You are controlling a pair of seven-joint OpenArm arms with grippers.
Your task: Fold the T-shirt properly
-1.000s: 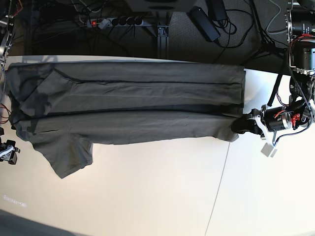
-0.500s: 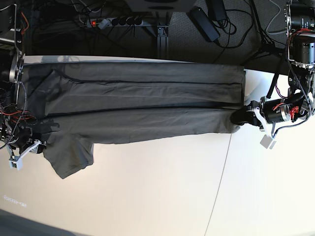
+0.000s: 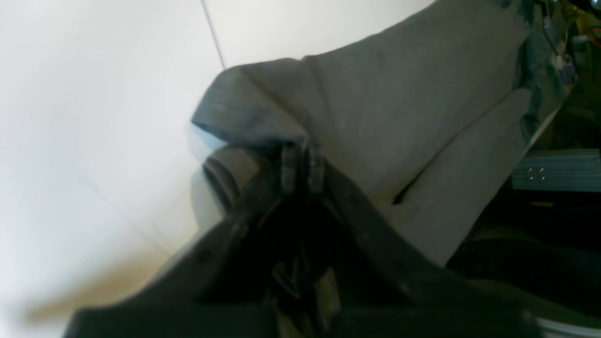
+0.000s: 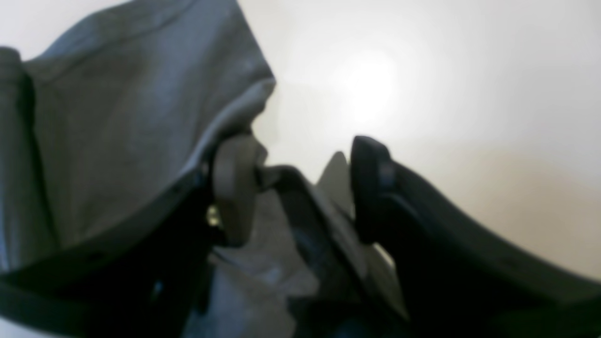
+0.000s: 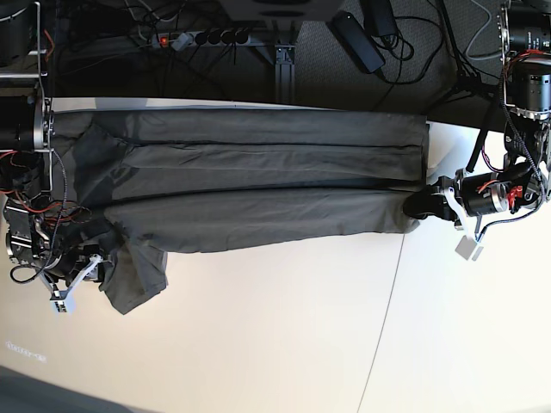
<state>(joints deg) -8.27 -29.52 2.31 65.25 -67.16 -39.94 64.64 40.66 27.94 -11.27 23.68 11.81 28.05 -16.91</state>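
**Q:** What is nearest you, and why hold it so?

**A:** My left gripper (image 3: 300, 162) is pinched closed on the T-shirt (image 5: 258, 172) at its hem corner, pinning that end. My right gripper (image 4: 300, 188) stands open against the sleeve (image 5: 133, 280), I judge ready to take it.

**Q:** And beyond?

**A:** The shirt lies stretched lengthwise across the white worktop (image 5: 284, 335), partly folded into long bands.

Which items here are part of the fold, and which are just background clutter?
Part of the fold:
- T-shirt
- left gripper, shut on the hem corner
- right gripper, jaws open at the sleeve
- table

Background clutter:
- power strip
- black adapter
- cables
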